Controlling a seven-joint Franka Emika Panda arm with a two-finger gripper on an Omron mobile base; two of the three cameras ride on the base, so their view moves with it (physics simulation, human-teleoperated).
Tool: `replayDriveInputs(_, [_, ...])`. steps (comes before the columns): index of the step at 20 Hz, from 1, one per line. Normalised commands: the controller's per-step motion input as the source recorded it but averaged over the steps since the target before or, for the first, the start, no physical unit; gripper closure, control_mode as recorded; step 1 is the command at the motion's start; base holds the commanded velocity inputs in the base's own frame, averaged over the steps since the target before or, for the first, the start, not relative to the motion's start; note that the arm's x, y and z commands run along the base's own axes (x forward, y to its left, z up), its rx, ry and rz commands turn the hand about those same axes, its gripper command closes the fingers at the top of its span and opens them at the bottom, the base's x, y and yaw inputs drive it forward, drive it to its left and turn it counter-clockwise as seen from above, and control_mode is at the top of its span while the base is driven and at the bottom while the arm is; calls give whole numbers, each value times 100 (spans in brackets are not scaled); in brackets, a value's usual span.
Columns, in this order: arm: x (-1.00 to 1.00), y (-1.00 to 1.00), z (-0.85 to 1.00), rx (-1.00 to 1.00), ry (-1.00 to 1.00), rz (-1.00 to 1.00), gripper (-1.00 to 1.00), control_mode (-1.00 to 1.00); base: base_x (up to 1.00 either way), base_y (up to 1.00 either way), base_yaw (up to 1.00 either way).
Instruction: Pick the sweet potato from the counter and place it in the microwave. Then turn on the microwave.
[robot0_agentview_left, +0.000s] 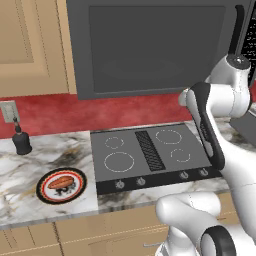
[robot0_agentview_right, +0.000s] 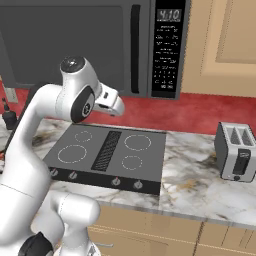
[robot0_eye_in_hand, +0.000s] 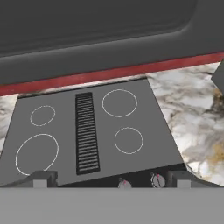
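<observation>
My tool stands wide open with nothing in it, its two dark tips spread apart over the front edge of the cooktop, while the sweet potato lies on the red-rimmed plate on the surface, well to the left of the cooktop and well apart from me. The step in hand, as I judge it, is the reach for the microwave's door handle: I should swing right, turn my wrist so the jaws straddle its upright bar, and close only once the tips are on either side of it. The microwave hangs above with its door shut, so that will need opening before any placing. The left base view gives me the plate and a dark bottle; the right base view instead shows the button panel, the black handle and a toaster.
</observation>
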Motion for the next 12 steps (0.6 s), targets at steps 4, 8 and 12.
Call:
replayDriveInputs(4, [0, -39, 36, 0, -3, -3, -100, -100, 0, 0, 0])
replayDriveInputs(8, [3, -37, 31, 0, -1, -1, -100, -100, 0, 0, 0])
replayDriveInputs(12, [12, -40, 26, 0, -5, 0, -100, -100, 0, 0, 0])
